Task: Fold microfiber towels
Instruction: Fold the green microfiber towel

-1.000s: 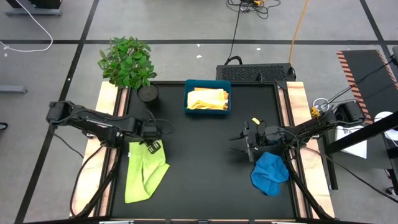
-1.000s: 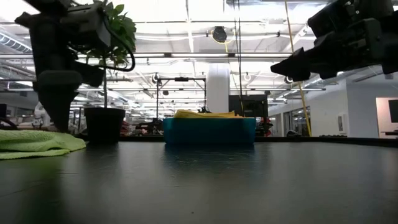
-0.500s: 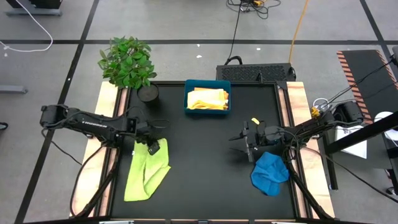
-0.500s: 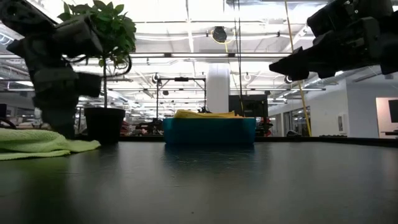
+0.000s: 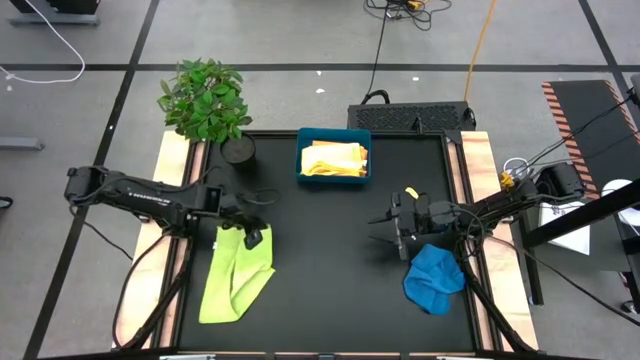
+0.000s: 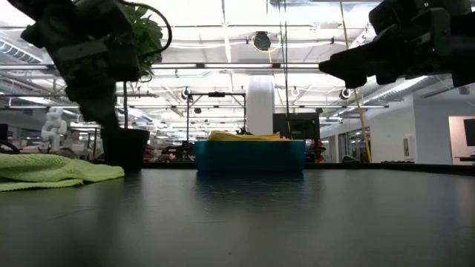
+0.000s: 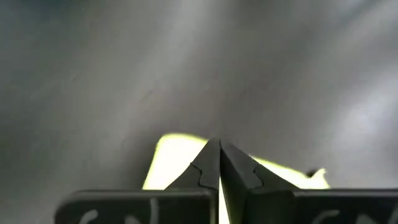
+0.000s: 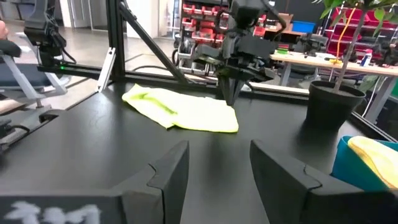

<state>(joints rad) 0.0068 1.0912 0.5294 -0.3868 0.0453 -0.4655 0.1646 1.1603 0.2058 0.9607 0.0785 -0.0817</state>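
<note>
High view first: the work looks unfinished. The lime towel (image 5: 234, 282) lies crumpled and half doubled on the left side of the counter (image 5: 330, 280), not squared into any neat fold. The blue towel (image 5: 434, 278) sits bunched in a heap at the right side, unfolded. The yellow cloths (image 5: 334, 158) lie folded in a stack in the tray (image 5: 334, 180) at the back of the counter beside the plant (image 5: 205, 100); I cannot tell from here how many are in it. So, by my reading, the lime and blue towels have yet to be folded.

The left tool (image 5: 246, 231) is down at the far corner of the lime towel, fingers pressed together. In the left wrist view the closed fingertips (image 7: 239, 165) meet to a point with lime cloth showing just behind them, yet I cannot make out fabric actually caught between them. In the right wrist view that tool (image 8: 229, 93) stands tip-down at the towel's (image 8: 180, 109) far edge, touching or just above it.

The right tool (image 5: 393, 230) hangs above the counter with its fingers apart and nothing between them. The blue towel lies just beside it, toward the front edge, and is not touched.
</note>
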